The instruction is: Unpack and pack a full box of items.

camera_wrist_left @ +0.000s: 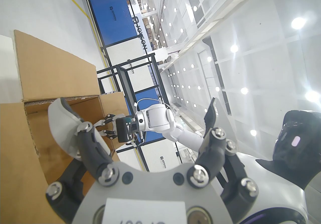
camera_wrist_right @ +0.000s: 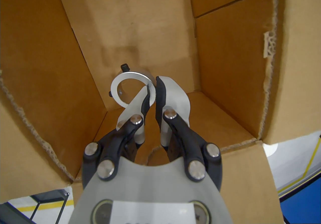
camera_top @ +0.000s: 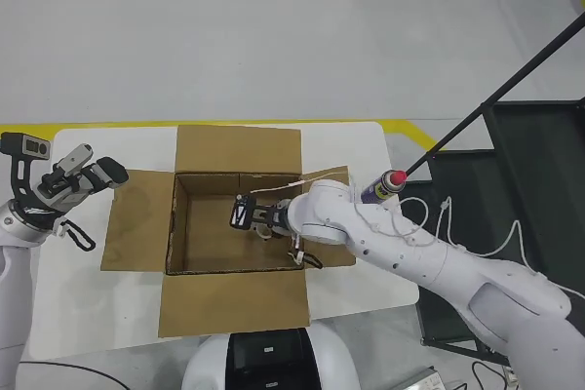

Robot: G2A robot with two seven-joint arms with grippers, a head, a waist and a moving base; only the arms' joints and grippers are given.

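At the far left, your left tool hangs over the left end of the white bench, with its fingertips over the edge of the box's left flap. In the left wrist view, the left tool has its fingers spread wide apart with nothing between them. A white label sits on its wrist plate, but the dark print on it is cut off at the frame edge and can't be read. The blue and white panels in the hall behind it also carry print.

The cardboard box stands at the middle of the bench, with all four flaps folded outward and its top open.

Your right arm comes in over the right flap, and the right tool is inside the box. In the right wrist view, the right tool is clamped on the rim of a silver metal ring that has a small black screw sticking out of its side. The ring is low in the box, near where a wall meets the floor. You can't tell whether it touches the cardboard.

Further right, just past the right flap and near the bench's right edge, there is a dark can with a red cap. Its label is too small to read.
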